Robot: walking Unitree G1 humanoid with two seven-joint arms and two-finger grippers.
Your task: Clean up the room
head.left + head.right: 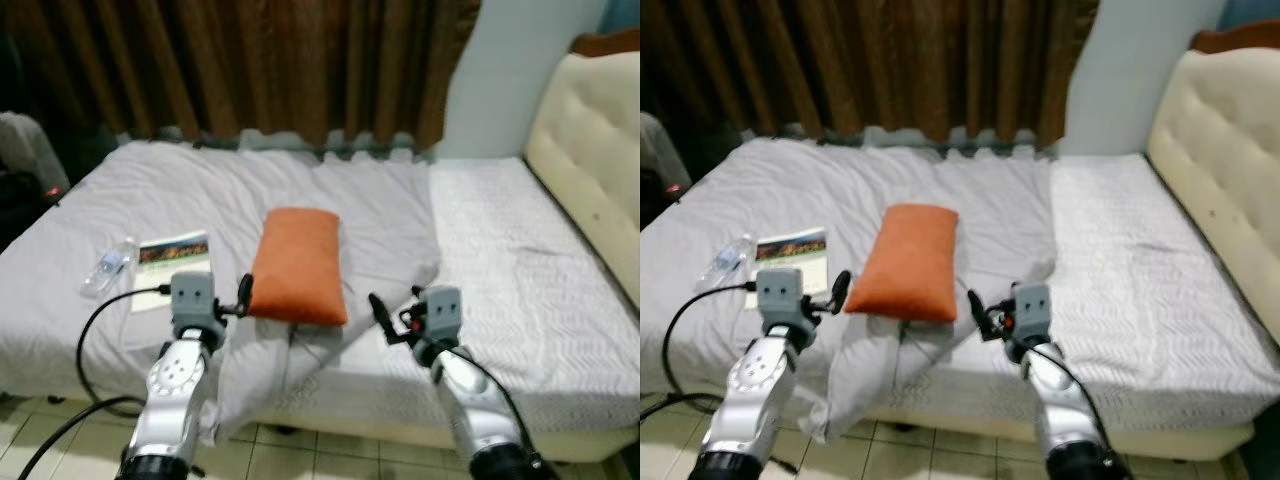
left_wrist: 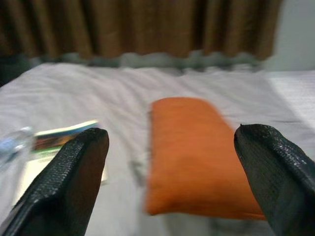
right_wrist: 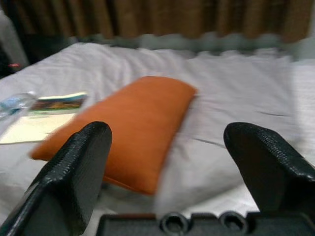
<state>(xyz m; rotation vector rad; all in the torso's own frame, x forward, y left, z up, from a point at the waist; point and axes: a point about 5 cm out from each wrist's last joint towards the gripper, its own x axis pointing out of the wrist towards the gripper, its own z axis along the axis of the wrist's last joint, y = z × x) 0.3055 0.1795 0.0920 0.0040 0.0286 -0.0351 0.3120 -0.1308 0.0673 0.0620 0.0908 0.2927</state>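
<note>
An orange pillow (image 1: pixel 298 265) lies on the rumpled grey blanket (image 1: pixel 250 190) in the middle of the bed. To its left lie a magazine (image 1: pixel 172 258) and a clear plastic bottle (image 1: pixel 108 266). My left gripper (image 2: pixel 172 182) is open and held just before the pillow's near left corner, nothing between its fingers (image 2: pixel 64 187). My right gripper (image 3: pixel 167 172) is open too, near the bed's front edge, right of the pillow's near end. Both arms are raised in front of me, the left gripper (image 1: pixel 238 296) and the right gripper (image 1: pixel 385 322) apart from the pillow.
The right half of the bed is bare white mattress (image 1: pixel 520 260) with a cream padded headboard (image 1: pixel 590 160) at the far right. Brown curtains (image 1: pixel 260 60) hang behind. The blanket droops over the front edge onto the tiled floor (image 1: pixel 300 445). Dark things (image 1: pixel 25 160) stand at left.
</note>
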